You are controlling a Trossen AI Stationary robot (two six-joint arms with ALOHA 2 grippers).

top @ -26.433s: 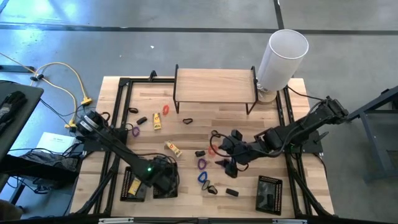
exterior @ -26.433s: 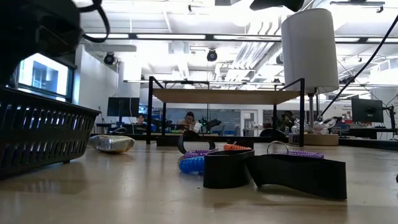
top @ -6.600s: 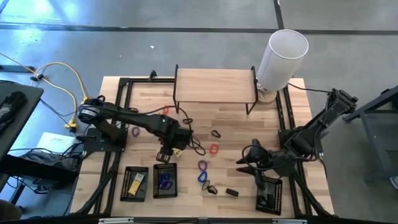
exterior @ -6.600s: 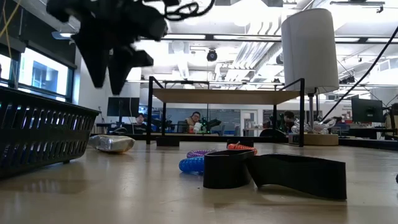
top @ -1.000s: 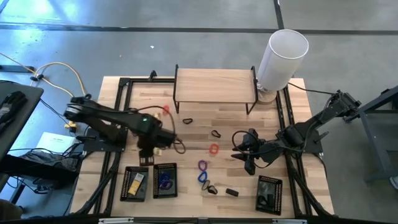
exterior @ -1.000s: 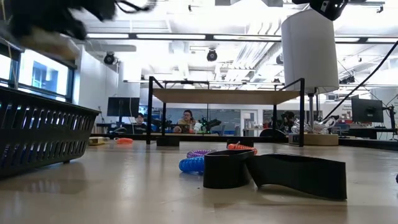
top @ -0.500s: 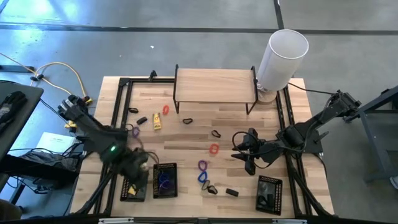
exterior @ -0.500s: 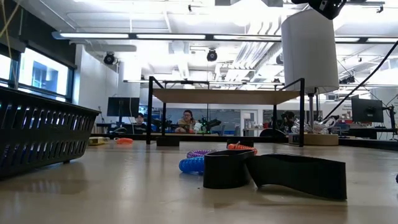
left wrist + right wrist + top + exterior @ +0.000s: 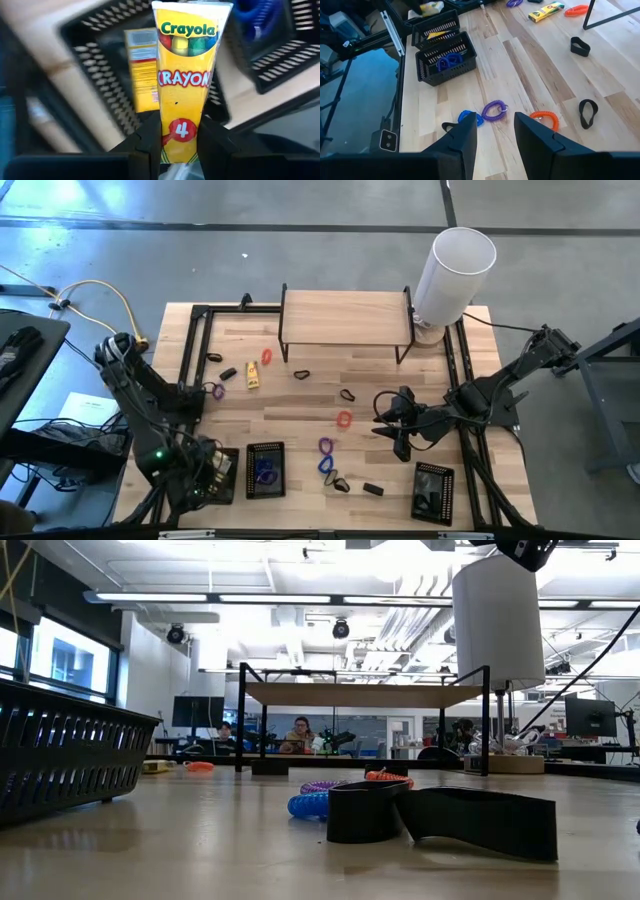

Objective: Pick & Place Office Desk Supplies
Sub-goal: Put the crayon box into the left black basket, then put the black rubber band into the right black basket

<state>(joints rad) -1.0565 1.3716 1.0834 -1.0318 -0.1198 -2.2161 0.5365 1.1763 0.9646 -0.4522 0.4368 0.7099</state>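
My left gripper [image 9: 213,466] hangs over the leftmost black mesh tray [image 9: 203,485] at the near left, shut on a yellow Crayola crayon packet [image 9: 185,65]. A second yellow packet [image 9: 141,70] lies in that tray. My right gripper [image 9: 385,426] stands open above the table right of centre, nothing between its fingers [image 9: 465,137]. Below and ahead of it lie a purple loop [image 9: 494,111], a blue loop [image 9: 468,118] and an orange loop [image 9: 544,118]. Black loops [image 9: 346,395] and another yellow packet [image 9: 252,375] lie farther back. My left gripper pinches the crayon packet's lower end [image 9: 179,134] between its two fingers [image 9: 150,137]. The fingers point down toward the tray. The packet runs on along the fingers past their tips, lifted clear above the tray.
A middle mesh tray [image 9: 265,470] holds blue and purple loops; a third tray [image 9: 433,492] sits near right. A wooden shelf on black legs [image 9: 346,315] and a tall white cylinder [image 9: 452,270] stand at the far edge. Small black pieces [image 9: 373,489] lie near the front.
My left gripper has carried the crayon packet from the table's middle left toward the near left corner, ending over the leftmost tray, still shut on it. My right gripper has shifted a little sideways and narrowed its gap.
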